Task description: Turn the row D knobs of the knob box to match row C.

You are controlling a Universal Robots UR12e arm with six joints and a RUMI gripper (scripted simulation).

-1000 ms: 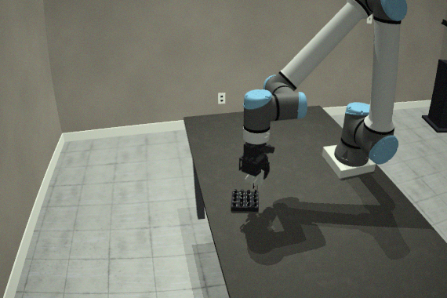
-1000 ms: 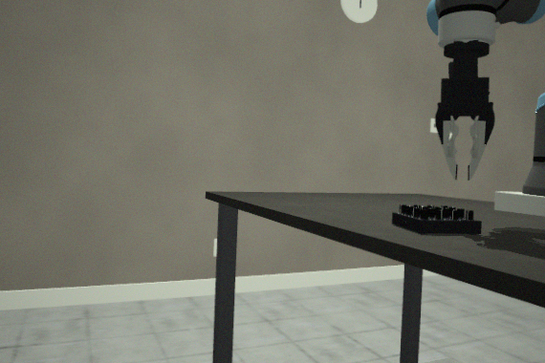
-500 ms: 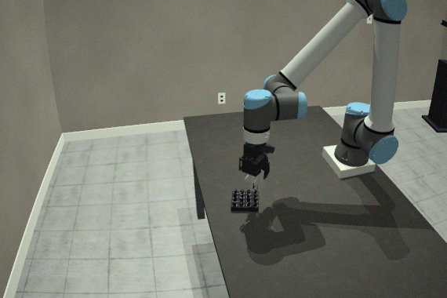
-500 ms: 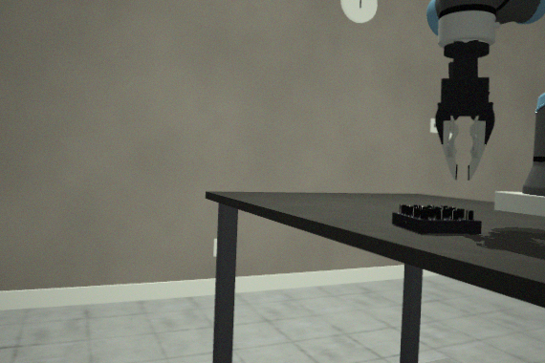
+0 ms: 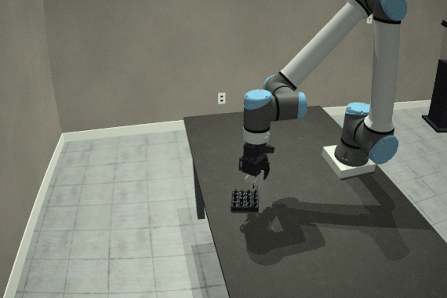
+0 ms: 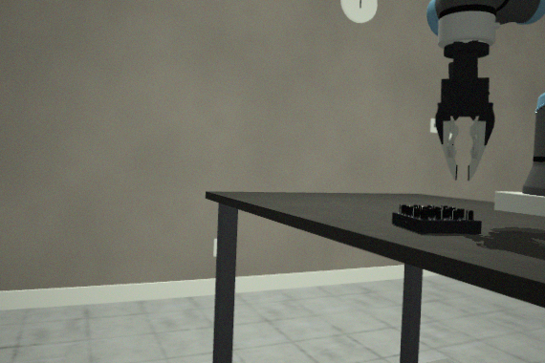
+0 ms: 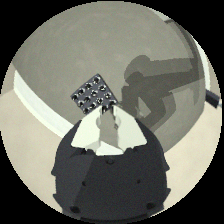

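Note:
The black knob box [image 5: 245, 209] [image 6: 449, 227] [image 7: 98, 90] lies flat on the table, with several small dark knobs standing in rows on its top. Its marks, row letters and socket side are too small to tell, so I cannot read the knob settings. My gripper [image 5: 255, 187] [image 6: 462, 174] [image 7: 107, 106] points straight down above the box and touches nothing. Its pale fingers are nearly together, with a narrow empty gap between the dark tips. In the wrist view the tips overlap one corner of the box and hide part of it.
The box stands on a dark table [image 5: 219, 150] [image 6: 296, 202] [image 7: 60, 55], near its long edge. The arm's white base block [image 5: 350, 172] [image 6: 516, 202] is farther back on the table. The arm's shadow falls beside the box. A wall outlet [image 5: 221, 98] and a round clock [image 6: 353, 4] are on the walls.

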